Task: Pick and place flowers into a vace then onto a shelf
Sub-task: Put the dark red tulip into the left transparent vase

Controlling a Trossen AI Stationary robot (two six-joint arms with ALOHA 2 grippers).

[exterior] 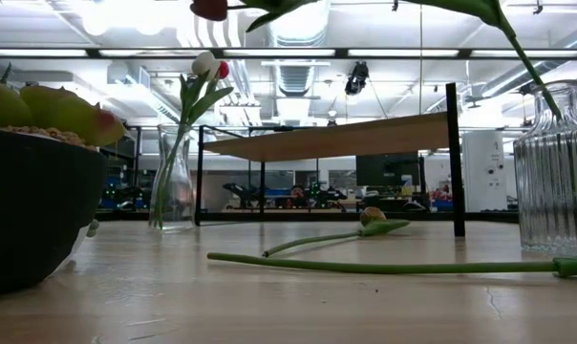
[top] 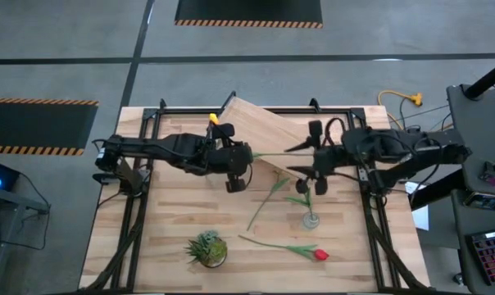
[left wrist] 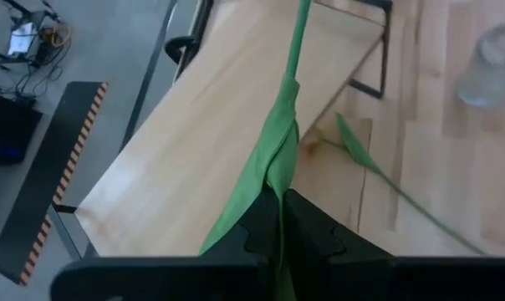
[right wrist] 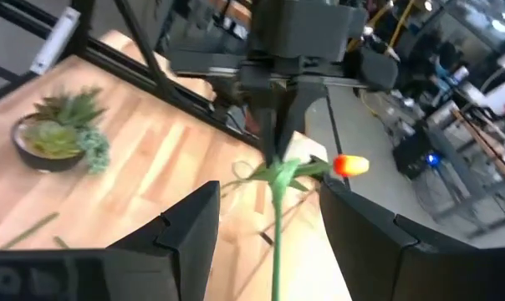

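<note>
Item: tulip stem (top: 272, 154), clamped in your shut left gripper (top: 236, 161) above the shelf (top: 260, 123). Its long axis points straight at your open right gripper (top: 309, 161), fingers flanking it.

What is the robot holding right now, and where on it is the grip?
The left gripper is shut on a tulip, clamping its green stem at the leaves. The right gripper is open around that stem, not yet closed.
</note>
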